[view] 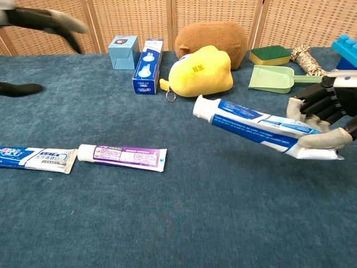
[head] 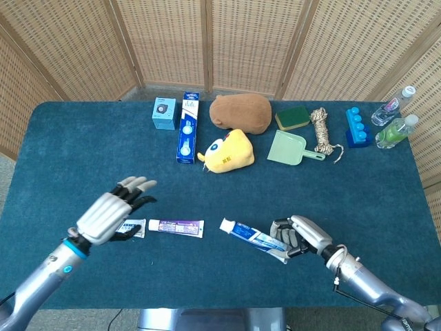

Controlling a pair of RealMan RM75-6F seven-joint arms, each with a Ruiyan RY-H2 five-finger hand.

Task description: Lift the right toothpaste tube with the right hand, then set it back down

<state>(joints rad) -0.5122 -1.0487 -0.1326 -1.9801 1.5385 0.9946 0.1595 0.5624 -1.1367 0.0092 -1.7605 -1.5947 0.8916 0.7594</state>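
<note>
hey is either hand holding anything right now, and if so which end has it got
The right hand holds the blue-and-white toothpaste tube by its flat crimped end, cap pointing away. The left hand holds nothing, fingers spread.
</note>
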